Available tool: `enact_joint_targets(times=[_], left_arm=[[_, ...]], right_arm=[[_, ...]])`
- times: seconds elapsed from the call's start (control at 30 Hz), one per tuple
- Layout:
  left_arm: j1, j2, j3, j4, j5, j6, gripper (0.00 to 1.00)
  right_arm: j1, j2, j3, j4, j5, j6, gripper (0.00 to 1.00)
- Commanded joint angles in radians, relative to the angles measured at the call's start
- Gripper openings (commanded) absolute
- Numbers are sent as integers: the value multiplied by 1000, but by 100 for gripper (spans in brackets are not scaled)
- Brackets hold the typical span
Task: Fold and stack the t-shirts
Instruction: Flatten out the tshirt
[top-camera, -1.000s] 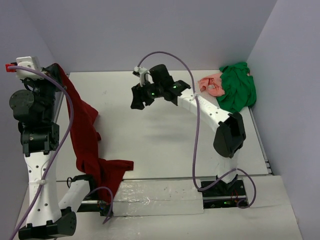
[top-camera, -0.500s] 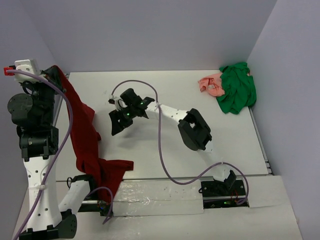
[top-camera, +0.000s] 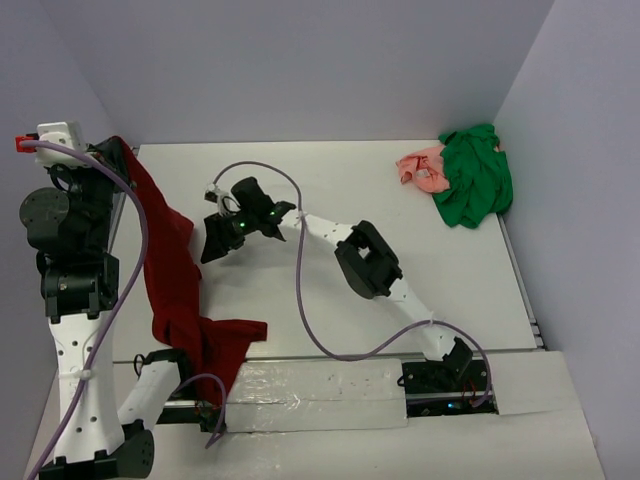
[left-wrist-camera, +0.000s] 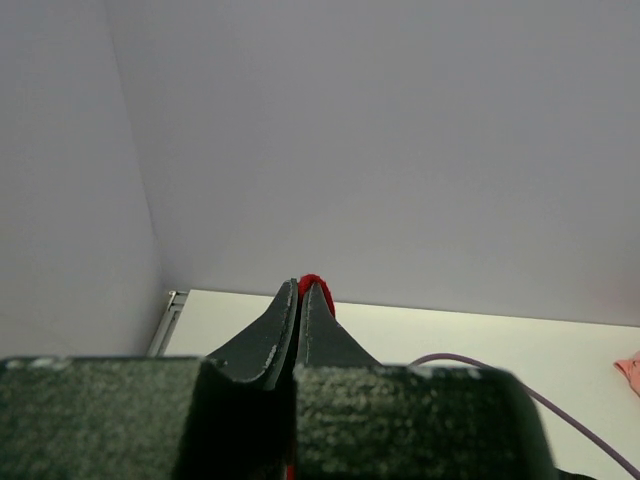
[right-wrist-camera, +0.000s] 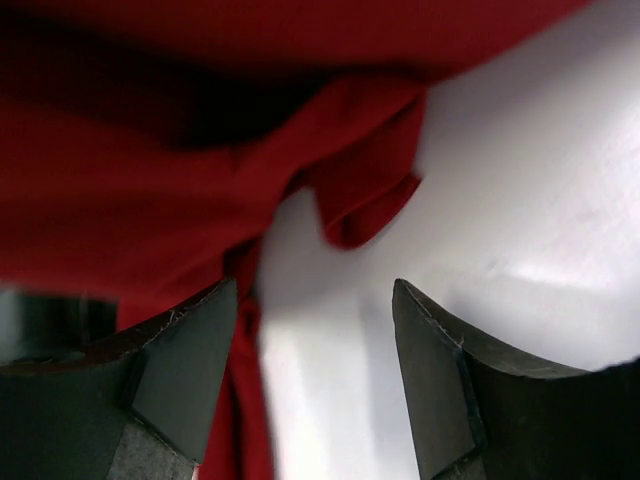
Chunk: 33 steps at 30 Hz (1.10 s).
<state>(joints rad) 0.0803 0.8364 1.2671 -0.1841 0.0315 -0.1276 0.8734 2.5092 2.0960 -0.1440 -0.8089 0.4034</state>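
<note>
While the left arm stands tall at the far-left corner of the table (top-camera: 480, 290), the left gripper (left-wrist-camera: 303, 298) is clenched on a fold of the maroon t-shirt (top-camera: 172, 272), and a sliver of red shows between its closed fingertips. From there the cloth hangs and trails down the table's left side to a crumpled end at the near edge. Just right of it, the right gripper (top-camera: 218, 243) hovers with fingers spread, grasping nothing, pointed at a loose flap of the shirt's edge. In the far-right corner the salmon-pink t-shirt (top-camera: 422, 170) lies bunched, touching the green t-shirt (top-camera: 474, 188) heaped beside the right wall.
</note>
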Motion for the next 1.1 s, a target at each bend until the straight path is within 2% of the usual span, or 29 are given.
enact_joint_targets(times=[0.0,0.2,0.57,0.8,0.87,0.9,0.93,1.0,1.03,1.07], left_arm=[[-4,-7,-11,17,8,-1,0],[-4,13,6,3,-7,16,0],[-4,58,86,-14,8,3,0],[-7,64,150,-34,13,-3,0],[-8,63,161,-38,8,-1,0],[-8,61,163,-40,8,-1,0],[-8,61,163,-41,8,-1,0],[-8,55,156,-48,7,3,0],[-10,53,149,-48,5,6,0],[-10,46,144,-48,-1,9,0]], right_arm=[[12,77,140,41,8,22,71],[19,161,193,96,34,75,73],[96,232,214,234,-55,224,73],[167,310,340,282,-58,328,69],[179,318,358,282,-62,336,59],[188,323,369,279,-62,333,52],[191,323,375,270,-56,318,29],[194,327,384,258,-61,301,8],[191,326,387,247,-58,289,0],[190,321,391,189,-47,270,0]])
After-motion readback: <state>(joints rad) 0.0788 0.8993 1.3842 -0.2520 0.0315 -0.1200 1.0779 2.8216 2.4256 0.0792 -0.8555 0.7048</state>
